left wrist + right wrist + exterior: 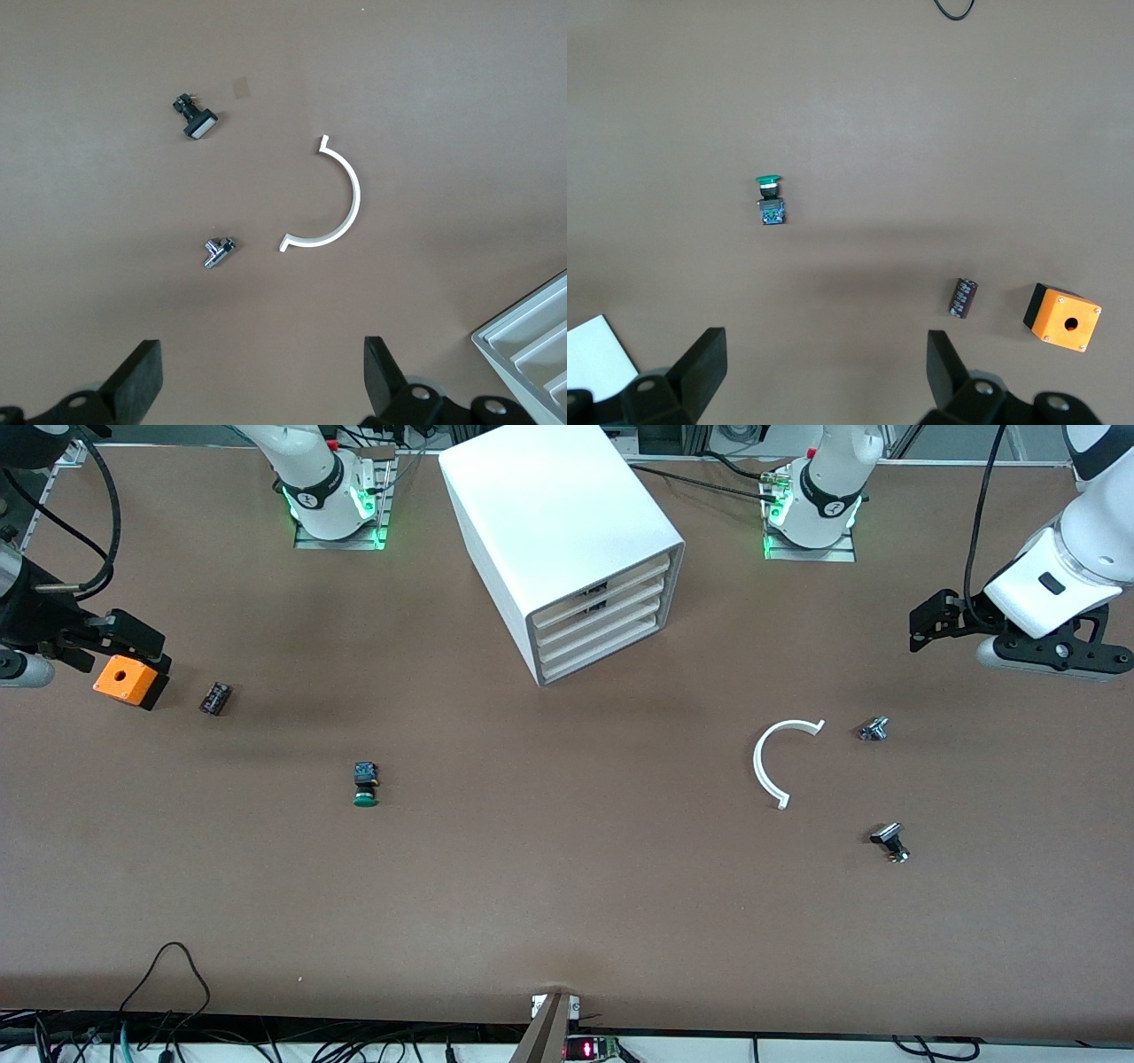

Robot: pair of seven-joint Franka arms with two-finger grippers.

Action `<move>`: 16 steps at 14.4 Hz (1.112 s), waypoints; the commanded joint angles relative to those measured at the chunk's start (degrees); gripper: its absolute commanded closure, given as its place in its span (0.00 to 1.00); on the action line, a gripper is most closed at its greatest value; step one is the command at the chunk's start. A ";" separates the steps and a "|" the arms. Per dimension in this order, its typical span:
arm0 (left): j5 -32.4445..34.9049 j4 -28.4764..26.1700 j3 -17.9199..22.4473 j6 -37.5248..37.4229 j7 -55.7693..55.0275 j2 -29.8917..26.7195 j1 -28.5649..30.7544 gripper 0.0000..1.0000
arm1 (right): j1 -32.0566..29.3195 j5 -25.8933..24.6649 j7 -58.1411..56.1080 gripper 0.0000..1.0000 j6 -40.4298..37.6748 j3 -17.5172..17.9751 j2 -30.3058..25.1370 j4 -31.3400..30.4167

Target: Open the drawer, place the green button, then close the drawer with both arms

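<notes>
The black-and-silver knobbed part with a flat rectangular head [889, 841] [196, 119] lies nearest the front camera, toward the left arm's end of the brown table [567, 903]. The small push button with a round green cap, black body and blue end [364, 784] [770, 199] lies on its side on the open table, a little farther from the front camera than that part and toward the right arm's end, its green cap pointing toward the camera. The boxy white cabinet of four shallow drawers [567, 540] stands farther from the camera, between the two arm bases, and the second-lowest drawer with its flat cream-white front [595, 634] sits pushed in level with the others. Farther from the camera than the button, toward the right arm's end, lie a small dark cylindrical part [215, 698] [963, 297] and, beside it, an orange box with a round hole in its top [125, 679] [1063, 317]. Toward the left arm's end, a thin white half-ring [769, 764] [340, 199] lies flat with a small silver knobbed part [873, 729] [216, 251] just beside it. The right gripper [124, 642] [824, 367] hangs over the open table beside the orange box, its black fingers spread wide with nothing between them. The left gripper [939, 620] [263, 376] hangs over the open table at the left arm's end, fingers likewise wide apart and holding nothing.
</notes>
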 commanded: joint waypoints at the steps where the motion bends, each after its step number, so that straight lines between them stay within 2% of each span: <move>1: -0.93 1.67 -0.17 -0.56 0.66 0.92 0.15 0.00 | -0.52 -0.75 1.06 0.00 -1.04 0.61 0.51 1.35; 11: -1.01 1.67 -0.26 -0.65 0.57 0.92 -0.02 0.00 | 0.18 -0.48 0.97 0.00 -1.39 0.79 2.44 -0.41; 14: -2.23 1.75 -0.26 -1.96 1.01 0.92 -0.29 0.00 | 1.59 -0.05 1.24 0.00 3.60 0.88 3.85 -5.49; 16: -2.51 2.71 -1.83 -3.54 0.66 0.83 -0.46 0.00 | 4.39 0.04 1.24 0.00 5.63 1.05 6.55 -7.09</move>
